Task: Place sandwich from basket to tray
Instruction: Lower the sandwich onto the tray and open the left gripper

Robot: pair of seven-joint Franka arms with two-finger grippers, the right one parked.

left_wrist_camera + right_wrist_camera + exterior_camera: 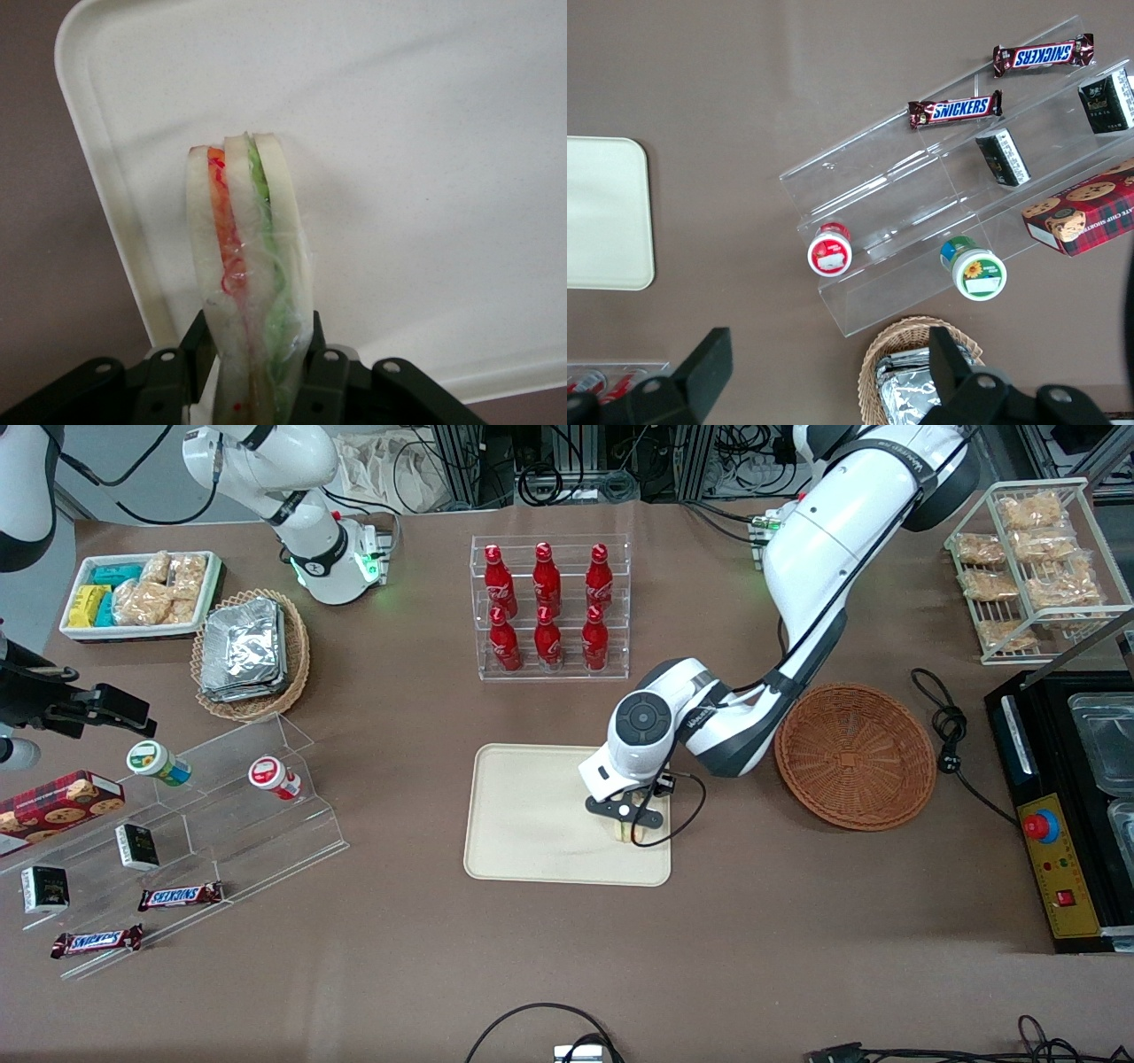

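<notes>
The sandwich [246,266] is a wrapped wedge of pale bread with orange-red and green filling, held edge-up between my black fingers [326,381]. My gripper [625,825] is shut on it, low over the cream tray [532,815], near the tray's edge that faces the basket. In the front view only a sliver of the sandwich [623,831] shows under the gripper. The reddish-brown wicker basket [855,755] stands beside the tray toward the working arm's end of the table, with nothing in it. In the wrist view the tray [425,133] fills the background under the sandwich.
A clear rack of red bottles [549,607] stands farther from the front camera than the tray. A tan basket of foil packets [251,655], a white snack bin [142,593] and a clear stepped shelf [177,824] lie toward the parked arm's end. A wire rack of bagged snacks [1032,558] and a black appliance [1072,815] stand at the working arm's end.
</notes>
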